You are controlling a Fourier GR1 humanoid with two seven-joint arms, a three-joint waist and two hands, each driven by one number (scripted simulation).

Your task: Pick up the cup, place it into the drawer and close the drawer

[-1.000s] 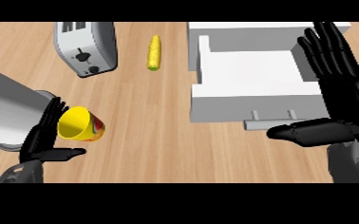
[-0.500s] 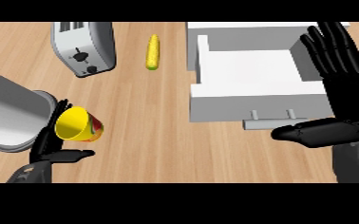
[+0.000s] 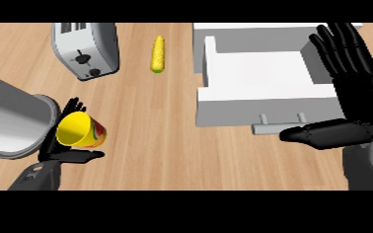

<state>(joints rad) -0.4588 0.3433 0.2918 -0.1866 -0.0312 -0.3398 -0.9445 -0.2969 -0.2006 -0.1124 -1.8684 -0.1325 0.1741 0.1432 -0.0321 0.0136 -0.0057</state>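
Note:
The yellow cup, with a red and green band on its side, stands upright on the wooden counter at the lower left, its mouth facing up. My left hand brackets it. The fingers stand straight behind the rim and the thumb lies just under the cup. The white drawer is pulled open at the right, with its bar handle at the front. My right hand is open over the drawer's right wall, with its thumb lying across the right part of the handle.
A silver toaster stands at the back left. A corn cob lies between it and the drawer. A bulky grey container fills the left edge beside the cup.
My left hand has slid in against the cup, its thumb drawing up under it. The grey forearm has come further into view. The right hand has barely shifted.

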